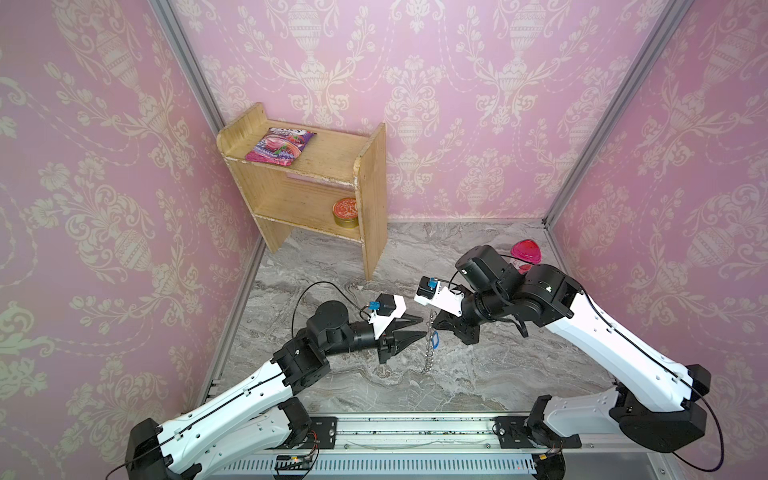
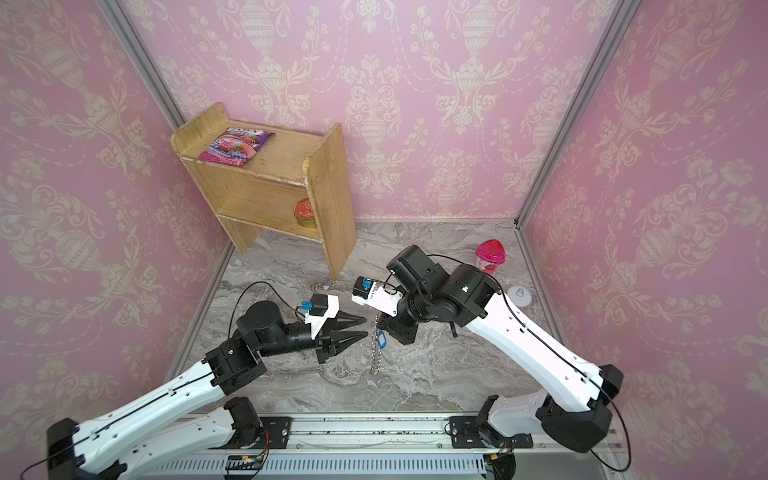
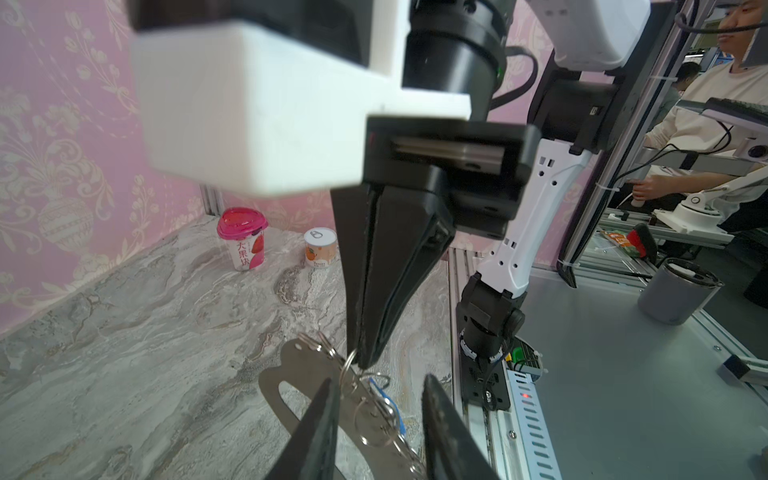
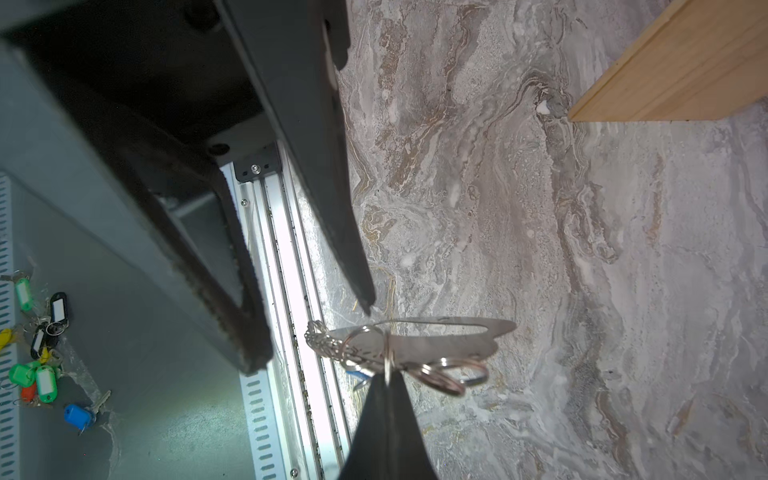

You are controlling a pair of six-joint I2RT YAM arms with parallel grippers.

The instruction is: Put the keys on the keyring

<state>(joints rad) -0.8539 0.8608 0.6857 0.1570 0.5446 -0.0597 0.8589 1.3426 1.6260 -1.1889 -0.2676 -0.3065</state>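
Observation:
The keyring (image 3: 299, 365) is a flat grey metal plate with a slot and a row of rings. It hangs edge-on above the marble table in both top views (image 1: 429, 351) (image 2: 376, 353). My right gripper (image 4: 386, 374) is shut on one of its rings and points down at it (image 3: 365, 359). The keys show as a blue tag (image 1: 435, 340) (image 2: 381, 341) hanging against the plate among the rings (image 3: 392, 409); which ring carries them I cannot tell. My left gripper (image 3: 379, 378) (image 1: 423, 327) is open just left of the plate, and nothing is pinched between its fingers (image 4: 345, 249).
A wooden shelf (image 1: 307, 187) stands at the back left with a snack bag (image 1: 278, 143) on top and a tin (image 1: 345, 212) inside. A pink-lidded cup (image 2: 490, 255) and a white can (image 2: 519, 296) stand at the right wall. Several coloured key tags (image 4: 37, 357) lie off the table.

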